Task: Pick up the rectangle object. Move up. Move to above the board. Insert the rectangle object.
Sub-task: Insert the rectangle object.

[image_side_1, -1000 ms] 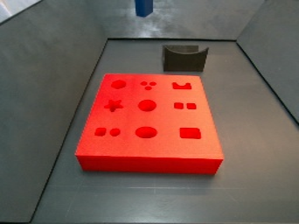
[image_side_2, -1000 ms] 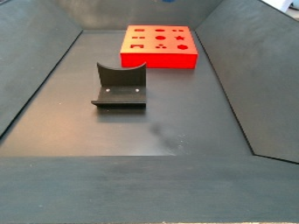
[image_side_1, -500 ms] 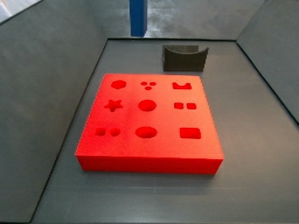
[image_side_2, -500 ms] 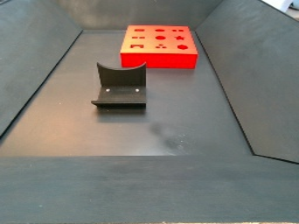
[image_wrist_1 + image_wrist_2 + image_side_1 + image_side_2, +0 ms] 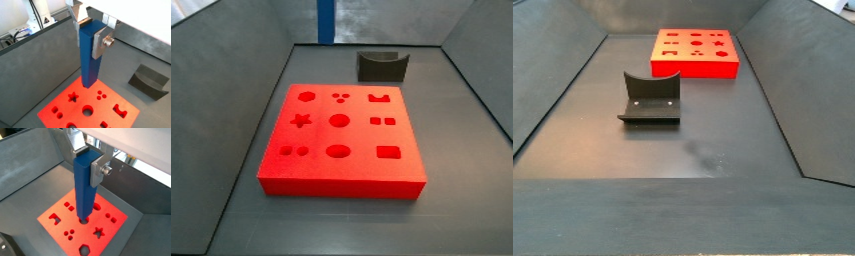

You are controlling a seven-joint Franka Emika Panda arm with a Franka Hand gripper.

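Observation:
My gripper (image 5: 90, 39) (image 5: 87, 165) is shut on the upper end of the rectangle object (image 5: 90, 57) (image 5: 83, 190), a long blue bar that hangs upright from the silver fingers. Beneath it lies the board (image 5: 93, 103) (image 5: 85, 235), a red-orange block with shaped holes. In one wrist view the bar's lower end sits over the board's far corner, in the other over the middle hole, and hides what is under it. In a side view only the blue bar (image 5: 327, 20) shows at the top edge, apart from the board (image 5: 358, 135). In the other direction the board (image 5: 696, 68) lies far back, with no gripper or bar in sight.
A dark grey notched holder block (image 5: 382, 66) (image 5: 649, 98) (image 5: 150, 82) stands on the dark floor beyond one short end of the board. Sloping grey walls (image 5: 231, 60) enclose the floor on all sides.
Within the last second the blue bar came lower into the side view and shifted slightly left. Since half a second ago it has moved slightly further left. Board and holder have not moved.

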